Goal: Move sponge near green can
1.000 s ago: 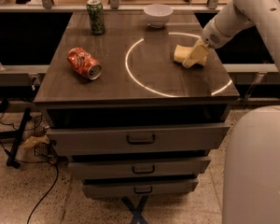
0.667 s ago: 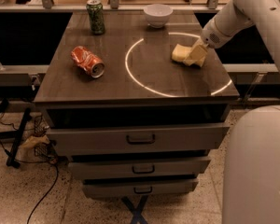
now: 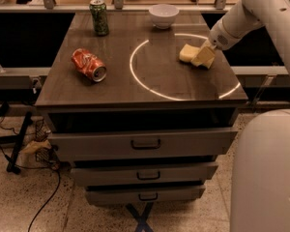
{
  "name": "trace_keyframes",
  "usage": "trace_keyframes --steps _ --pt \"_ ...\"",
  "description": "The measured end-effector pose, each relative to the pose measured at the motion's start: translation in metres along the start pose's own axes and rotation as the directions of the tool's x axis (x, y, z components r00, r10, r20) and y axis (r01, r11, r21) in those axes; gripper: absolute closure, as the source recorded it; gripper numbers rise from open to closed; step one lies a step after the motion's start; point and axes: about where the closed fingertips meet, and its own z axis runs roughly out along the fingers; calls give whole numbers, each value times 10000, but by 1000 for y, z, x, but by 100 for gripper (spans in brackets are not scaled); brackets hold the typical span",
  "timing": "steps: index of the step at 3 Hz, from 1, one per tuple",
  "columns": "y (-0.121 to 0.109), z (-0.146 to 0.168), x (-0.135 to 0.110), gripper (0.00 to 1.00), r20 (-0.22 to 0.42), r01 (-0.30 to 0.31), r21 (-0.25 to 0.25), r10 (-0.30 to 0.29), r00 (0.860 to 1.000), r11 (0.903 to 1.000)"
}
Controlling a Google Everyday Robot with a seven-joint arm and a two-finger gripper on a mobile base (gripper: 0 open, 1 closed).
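The pale yellow rectangular foam sponge (image 3: 187, 52) lies on the right side of your dark wooden desk (image 3: 135, 88), inside the white ring on its top. Your claw (image 3: 203, 58) reaches in from the right and grips the sponge's right end. The slim dark green drink can (image 3: 99, 17) stands upright at the far left corner, well apart from the sponge. A round white bowl (image 3: 164, 15) sits at the far edge, and a crushed red can (image 3: 89, 65) lies on its side at the left.
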Motion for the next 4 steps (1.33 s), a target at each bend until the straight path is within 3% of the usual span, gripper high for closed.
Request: trace_keyframes --steps 3,4 --pt "0 -2 -1 100 2 3 -1 -3 10000 10000" --pt "16 -37 -32 96 386 392 234 -401 9984 9990"
